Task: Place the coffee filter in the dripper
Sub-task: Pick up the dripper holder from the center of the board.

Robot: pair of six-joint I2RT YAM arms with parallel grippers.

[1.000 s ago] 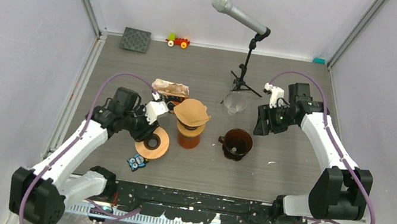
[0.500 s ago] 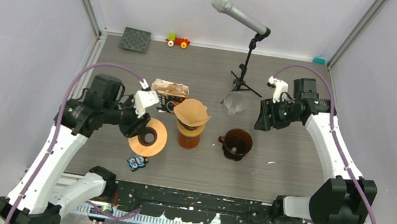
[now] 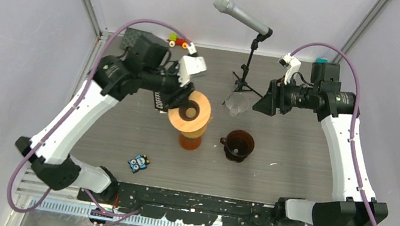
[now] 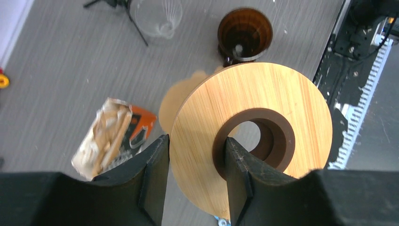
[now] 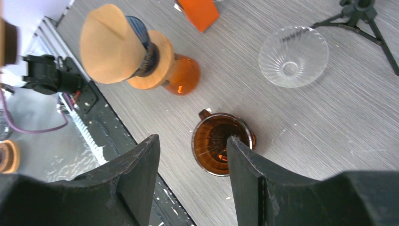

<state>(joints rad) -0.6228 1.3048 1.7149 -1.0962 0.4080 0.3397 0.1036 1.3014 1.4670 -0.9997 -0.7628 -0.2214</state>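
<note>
Up and across went the left gripper [image 4: 195, 147], which pinches the round wooden disc with a brown ring in its middle [image 4: 282, 101]. That disc was already held low over the grey surface [image 3: 296, 177] before; now it hangs in the air over the tall orange glass jug [image 5: 184, 75]. The brown paper coffee filter [image 5: 106, 44] looks like a folded cone and sits on top of the jug, not in the dark brown glass dripper [image 5: 211, 148] beside it. The right gripper [image 5: 193, 141] has gone higher too, part open with nothing in it, above that dripper. From above, the disc hides the filter. From the left wrist only a tan bit peeks out. The orange coffee bag [image 4: 110, 136] is mostly behind the left arm
</note>
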